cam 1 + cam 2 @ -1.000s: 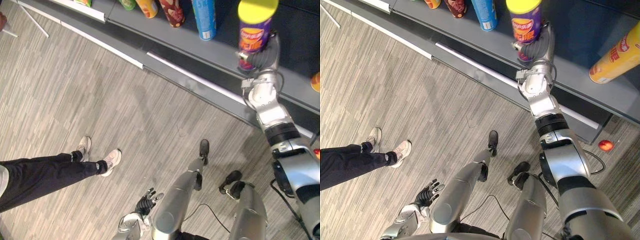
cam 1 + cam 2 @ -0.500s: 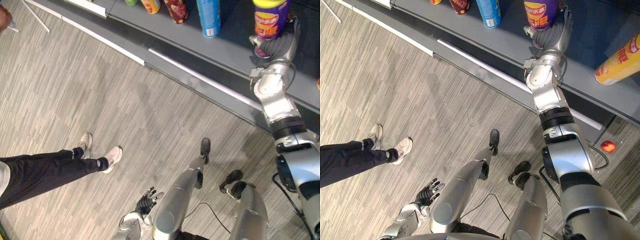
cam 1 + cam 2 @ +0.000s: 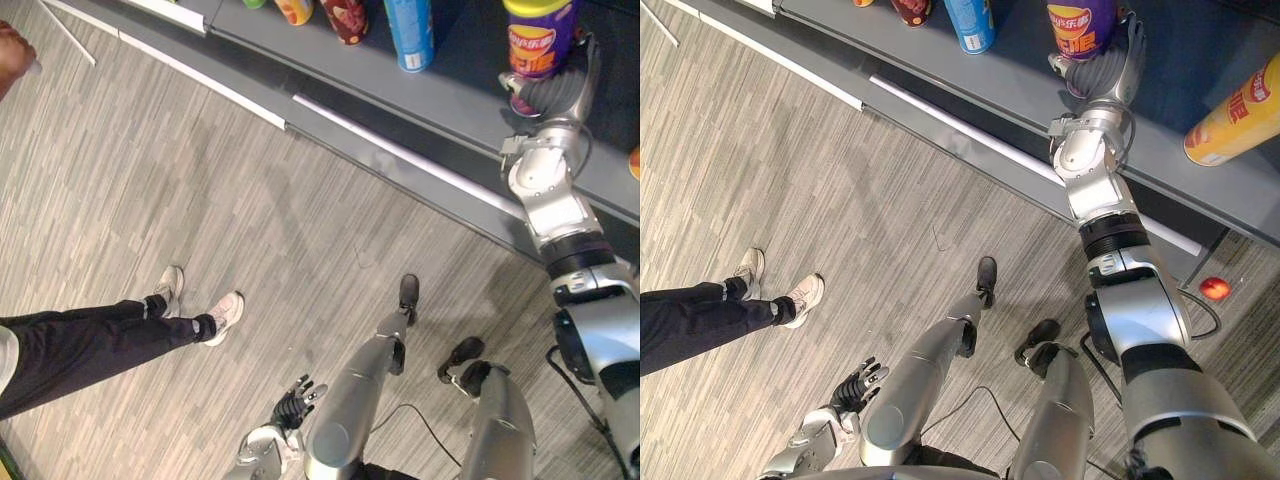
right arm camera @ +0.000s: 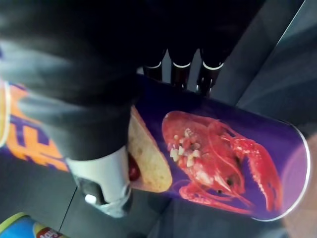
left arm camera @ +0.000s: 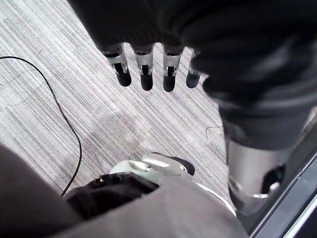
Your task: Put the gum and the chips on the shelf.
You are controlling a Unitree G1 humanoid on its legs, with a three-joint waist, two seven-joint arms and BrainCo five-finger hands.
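- A person's legs [image 3: 90, 345] in dark trousers stretch across the wood-look floor [image 3: 200, 180] at the left.
- The left hand [image 3: 292, 403] hangs low above the floor, fingers relaxed and spread, holding nothing.
- On the grey shelf [image 3: 470, 105] stands 1 blue can [image 3: 408, 35].
- The right hand [image 3: 1105, 72] has fingers and thumb wrapped round the purple chips can [image 3: 538, 45], upright at the shelf; whether its base touches, I cannot tell.
- 1 yellow can [image 3: 1235, 115] stands on the shelf further right.

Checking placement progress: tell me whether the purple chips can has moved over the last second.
Yes. The purple chips can, gripped by the right hand, has shifted farther from the blue can.
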